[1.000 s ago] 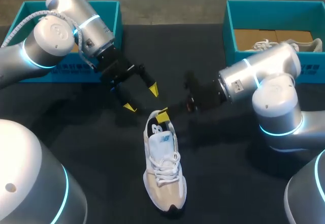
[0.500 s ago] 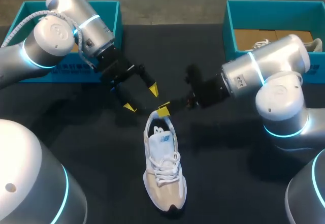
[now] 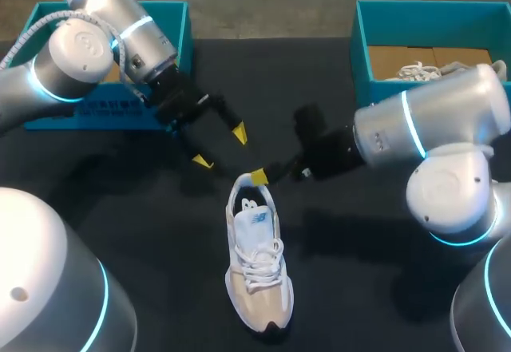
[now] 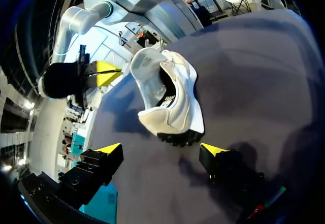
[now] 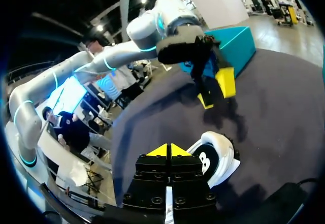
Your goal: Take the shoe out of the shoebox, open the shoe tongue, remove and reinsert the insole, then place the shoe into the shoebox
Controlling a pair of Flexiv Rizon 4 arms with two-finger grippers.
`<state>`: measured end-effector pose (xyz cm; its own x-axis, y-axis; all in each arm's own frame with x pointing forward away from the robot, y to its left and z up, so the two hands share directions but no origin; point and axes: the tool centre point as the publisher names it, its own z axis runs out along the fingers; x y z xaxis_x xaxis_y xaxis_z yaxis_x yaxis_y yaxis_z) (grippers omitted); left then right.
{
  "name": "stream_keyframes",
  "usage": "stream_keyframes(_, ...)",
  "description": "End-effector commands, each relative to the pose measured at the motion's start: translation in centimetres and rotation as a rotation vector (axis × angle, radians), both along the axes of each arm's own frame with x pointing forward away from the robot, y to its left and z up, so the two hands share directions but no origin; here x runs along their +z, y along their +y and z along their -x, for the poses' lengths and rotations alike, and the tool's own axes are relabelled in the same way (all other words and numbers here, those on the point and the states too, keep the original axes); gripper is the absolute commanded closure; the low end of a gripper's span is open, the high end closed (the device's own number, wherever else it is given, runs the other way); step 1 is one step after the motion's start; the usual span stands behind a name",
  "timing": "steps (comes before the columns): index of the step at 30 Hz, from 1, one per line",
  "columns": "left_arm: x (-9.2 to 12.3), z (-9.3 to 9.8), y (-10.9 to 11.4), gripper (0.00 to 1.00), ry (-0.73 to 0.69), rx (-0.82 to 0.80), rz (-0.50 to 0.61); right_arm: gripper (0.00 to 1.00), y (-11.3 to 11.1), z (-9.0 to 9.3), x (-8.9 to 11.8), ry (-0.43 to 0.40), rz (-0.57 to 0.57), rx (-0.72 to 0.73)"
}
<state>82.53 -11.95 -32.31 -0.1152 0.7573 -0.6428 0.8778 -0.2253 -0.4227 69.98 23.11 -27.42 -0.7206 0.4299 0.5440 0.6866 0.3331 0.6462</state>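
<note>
Looking down, I see my left arm slanting in, the left gripper (image 3: 220, 148) hanging just beyond the heel of the shoe (image 3: 257, 256), fingers spread wide around nothing. My right arm lies low and level, and the right gripper (image 3: 259, 177) has its yellow tips pressed together, empty, at the shoe's heel collar. The shoe rests sole-down on the table (image 3: 160, 208), outside both jaws.
</note>
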Motion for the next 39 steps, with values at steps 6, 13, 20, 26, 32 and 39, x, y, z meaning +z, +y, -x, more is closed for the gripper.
stream_keyframes(6,2.3,-0.9,3.8,0.0,-0.027,0.073,0.001,1.0,1.9,0.0,-0.5,-0.028,0.265,-0.232)
stream_keyframes(13,2.7,-0.6,6.4,0.0,-0.019,0.074,-0.006,1.0,2.6,0.4,-0.7,-0.03,0.4,-0.315)
stream_keyframes(20,3.5,-0.2,9.2,0.0,-0.047,0.099,-0.032,1.0,3.5,1.0,-0.5,-0.069,0.529,-0.396)
stream_keyframes(26,5.3,0.3,11.4,0.0,-0.094,0.139,-0.109,1.0,3.4,1.8,-0.2,-0.063,0.608,-0.499)
stream_keyframes(32,5.7,0.3,12.0,0.0,-0.12,0.128,-0.128,1.0,3.3,1.9,0.0,-0.052,0.623,-0.528)
stream_keyframes(39,5.7,0.3,12.0,0.0,-0.12,0.128,-0.128,1.0,3.3,1.9,0.0,-0.052,0.623,-0.528)
